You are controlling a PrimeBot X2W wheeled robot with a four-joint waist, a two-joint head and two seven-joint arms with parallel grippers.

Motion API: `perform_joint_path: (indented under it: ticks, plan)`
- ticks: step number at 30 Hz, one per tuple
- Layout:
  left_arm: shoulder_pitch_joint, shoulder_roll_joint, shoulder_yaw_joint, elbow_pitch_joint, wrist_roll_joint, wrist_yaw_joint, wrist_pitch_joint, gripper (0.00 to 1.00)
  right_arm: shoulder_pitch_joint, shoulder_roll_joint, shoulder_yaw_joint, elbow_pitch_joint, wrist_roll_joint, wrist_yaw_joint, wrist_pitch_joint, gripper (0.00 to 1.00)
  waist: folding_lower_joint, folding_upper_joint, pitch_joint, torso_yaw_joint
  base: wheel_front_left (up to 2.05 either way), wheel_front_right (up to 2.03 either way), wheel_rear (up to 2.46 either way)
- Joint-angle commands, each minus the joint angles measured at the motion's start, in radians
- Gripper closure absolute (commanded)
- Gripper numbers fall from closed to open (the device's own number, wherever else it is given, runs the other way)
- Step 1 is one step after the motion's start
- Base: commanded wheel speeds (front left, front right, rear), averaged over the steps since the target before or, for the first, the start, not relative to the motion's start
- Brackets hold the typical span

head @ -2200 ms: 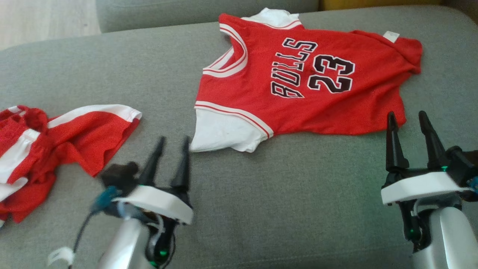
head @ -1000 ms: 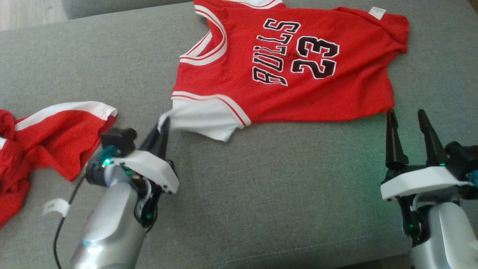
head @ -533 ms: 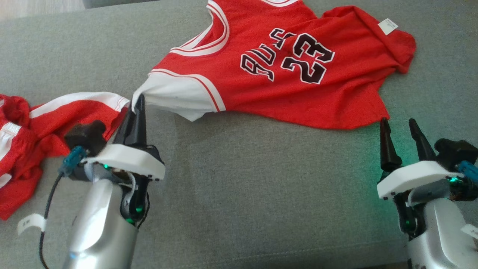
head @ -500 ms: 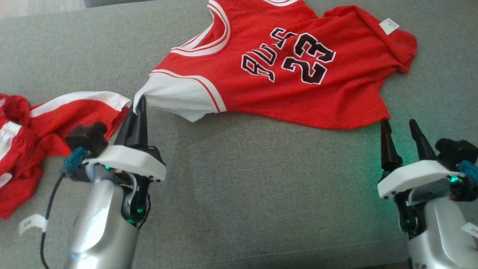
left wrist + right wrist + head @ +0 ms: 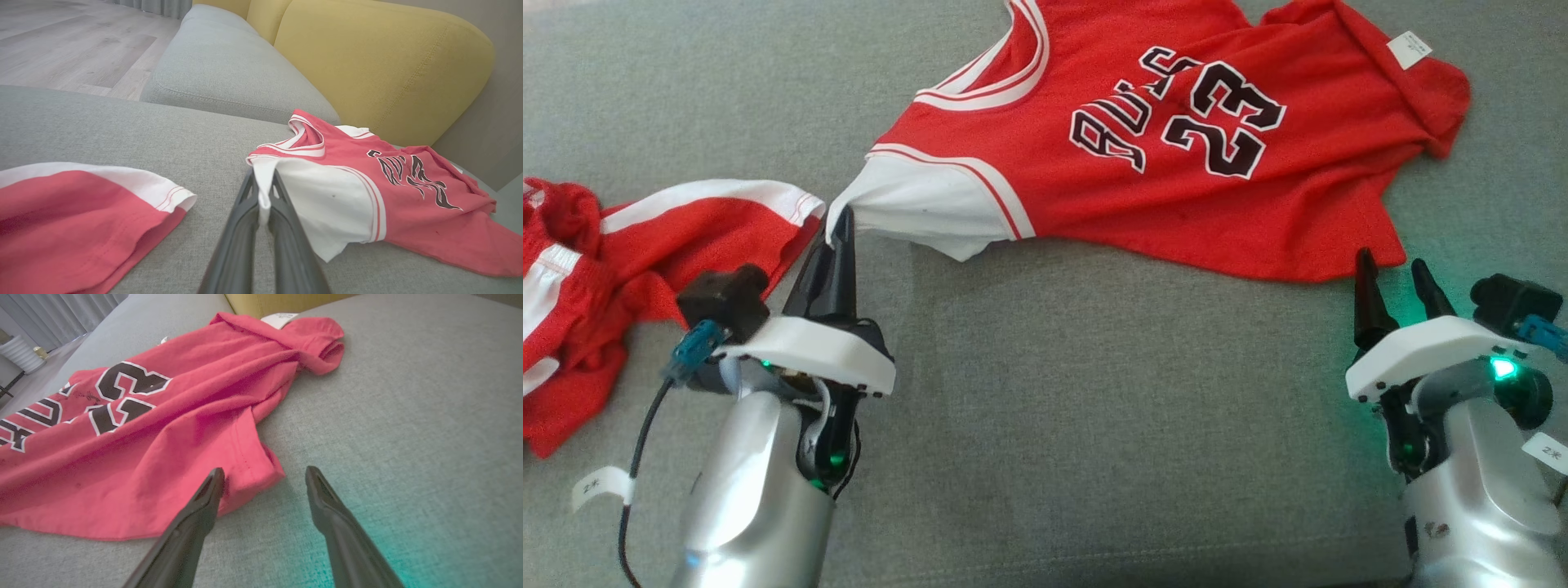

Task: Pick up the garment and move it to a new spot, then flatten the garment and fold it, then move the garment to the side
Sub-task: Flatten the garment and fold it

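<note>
The left gripper (image 5: 841,214), fingers spread moments ago, now pinches the white corner of the garment (image 5: 1094,204), dragging it across the sofa (image 5: 1094,408) and creasing its lettering. The right gripper (image 5: 1391,261) keeps its fingers spread by the hem, so I judge the relocation has only begun.

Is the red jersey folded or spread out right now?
Spread out, not folded: the jersey lies face up on the couch, rumpled, one white corner pinched in the left gripper.

You have soft, even daylight with only faint shadows. A green glow (image 5: 408,547) tints the sofa (image 5: 1094,425) towards its front right. Wrist views fade reds to pink; the left fingers (image 5: 237,245) blur close to the lens.
</note>
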Motion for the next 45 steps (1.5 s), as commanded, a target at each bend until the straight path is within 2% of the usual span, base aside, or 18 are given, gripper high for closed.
perform_joint_path:
  ticks: [1, 6, 7, 8, 13, 18, 25, 30, 33, 36, 41, 45]
  plan:
    - [-0.029, 0.012, 0.035, -0.033, 0.012, -0.009, -0.012, 1.00, -0.038, -0.002, 0.015, -0.006, 0.003, 0.003, -0.016, 0.00, 0.0000, 0.0000, 0.003, 0.004, 0.00, 0.00, 0.00]
    - [-0.033, 0.009, 0.037, -0.029, 0.016, -0.012, -0.012, 1.00, -0.071, -0.002, 0.025, 0.060, 0.016, 0.003, -0.035, 0.00, 0.0000, 0.0000, 0.008, 0.008, 0.00, 0.00, 0.00]
    - [-0.033, 0.009, 0.037, -0.028, 0.017, -0.013, -0.012, 1.00, -0.077, -0.002, 0.031, 0.070, 0.013, 0.003, -0.040, 0.54, 0.0000, 0.0000, 0.008, 0.009, 0.00, 0.00, 0.00]
    - [-0.034, 0.009, 0.037, -0.027, 0.018, -0.013, -0.012, 1.00, -0.081, -0.002, 0.036, 0.077, 0.005, 0.003, -0.048, 1.00, 0.0000, 0.0000, 0.008, 0.009, 0.00, 0.00, 0.00]
    - [-0.032, 0.008, 0.047, -0.029, 0.020, -0.014, -0.012, 1.00, -0.090, -0.002, 0.039, 0.075, -0.037, 0.003, -0.085, 1.00, 0.0000, 0.0000, -0.003, 0.008, 0.00, 0.00, 0.00]
    - [-0.024, 0.008, 0.079, -0.053, 0.000, -0.019, -0.012, 1.00, -0.080, -0.002, 0.042, -0.010, -0.140, 0.003, -0.110, 1.00, 0.0000, 0.0000, -0.038, -0.005, 0.00, 0.00, 0.00]
    - [-0.057, 0.007, 0.105, -0.158, -0.118, -0.033, -0.011, 1.00, -0.100, -0.019, 0.039, -0.312, -0.193, 0.003, -0.025, 1.00, 0.0000, 0.0000, -0.131, -0.014, 0.00, 0.00, 0.00]
    - [-0.139, 0.007, 0.098, -0.282, -0.220, -0.029, 0.045, 1.00, -0.163, -0.069, 0.074, -0.512, -0.144, 0.003, 0.090, 1.00, 0.0000, 0.0000, -0.217, -0.006, 0.00, 0.00, 0.00]
    - [-0.190, 0.007, 0.100, -0.371, -0.288, 0.006, 0.082, 1.00, -0.216, -0.098, 0.094, -0.572, -0.123, 0.003, 0.150, 1.00, 0.0000, 0.0000, -0.271, -0.003, 0.00, 0.00, 0.00]
    - [-0.238, 0.007, 0.098, -0.472, -0.348, 0.058, 0.116, 1.00, -0.270, -0.122, 0.110, -0.615, -0.110, 0.003, 0.200, 1.00, 0.0000, 0.0000, -0.299, 0.004, 0.00, 0.00, 0.00]
    - [-0.277, 0.007, 0.090, -0.621, -0.404, 0.143, 0.182, 1.00, -0.326, -0.118, 0.072, -0.687, -0.099, 0.003, 0.319, 1.00, 0.0000, 0.0000, -0.328, 0.016, 0.00, 0.00, 0.00]
    - [-0.281, 0.018, 0.088, -0.700, -0.402, 0.193, 0.247, 1.00, -0.332, -0.077, 0.006, -0.762, -0.098, 0.003, 0.445, 1.00, 0.0000, 0.0000, -0.332, 0.023, 0.00, 0.00, 0.00]
